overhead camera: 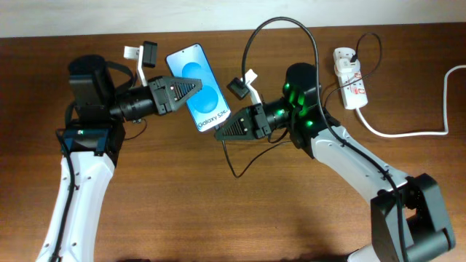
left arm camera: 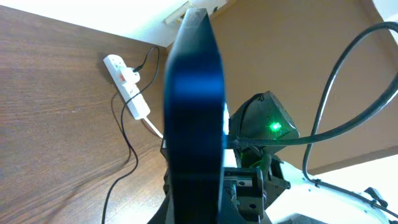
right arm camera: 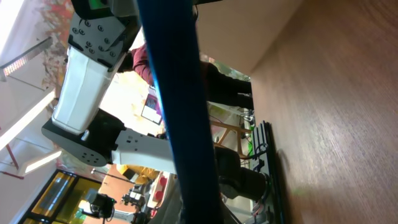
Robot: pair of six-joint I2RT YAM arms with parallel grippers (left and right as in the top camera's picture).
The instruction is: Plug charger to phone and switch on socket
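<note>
Above the table's centre, the left gripper point(overhead camera: 191, 87) pinches the phone point(overhead camera: 202, 93). The right gripper point(overhead camera: 220, 132), closure indiscernible, brings the charger point(overhead camera: 284, 20) seemingly to its port. Plugging step; next, seat the tip and switch on the socket point(overhead camera: 351, 76).

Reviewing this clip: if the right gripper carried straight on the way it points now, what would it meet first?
The slim blue-screened smartphone. The right gripper points left at its lower end, and in the overhead view its tip already sits at that edge. Whether they actually touch is unclear, since depth is hard to judge.

matt wood-grain table point(overhead camera: 182, 196), glossy phone point(overhead camera: 199, 88)
</note>
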